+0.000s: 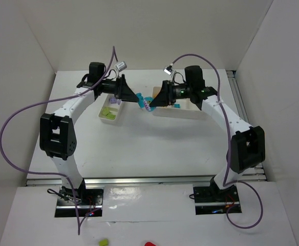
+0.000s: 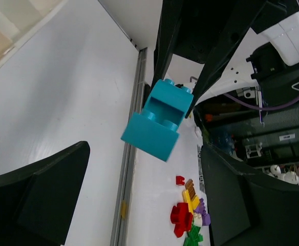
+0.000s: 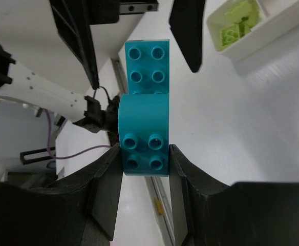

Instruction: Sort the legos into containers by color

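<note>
My right gripper point(image 1: 154, 98) point(image 3: 144, 151) is shut on a cyan lego stack point(image 3: 145, 110), a rounded piece joined to a square brick, and holds it in the air between the two trays. In the left wrist view the stack point(image 2: 158, 123) hangs from the right gripper's fingers. My left gripper point(image 1: 135, 97) point(image 2: 144, 154) is open, with its fingers point(image 3: 73, 41) on either side of the stack's far end and apart from it. The left white tray point(image 1: 120, 119) point(image 3: 264, 33) holds pale green legos point(image 1: 107, 111) point(image 3: 235, 23). The right white tray point(image 1: 190, 110) holds a cyan lego point(image 1: 176, 106).
A small purple pattern point(image 1: 146, 107) shows on the held stack. White walls close in the table on three sides. A rail point(image 2: 131, 169) runs along the table edge. Loose bricks point(image 2: 190, 215) lie beyond it, off the table, near the arm bases.
</note>
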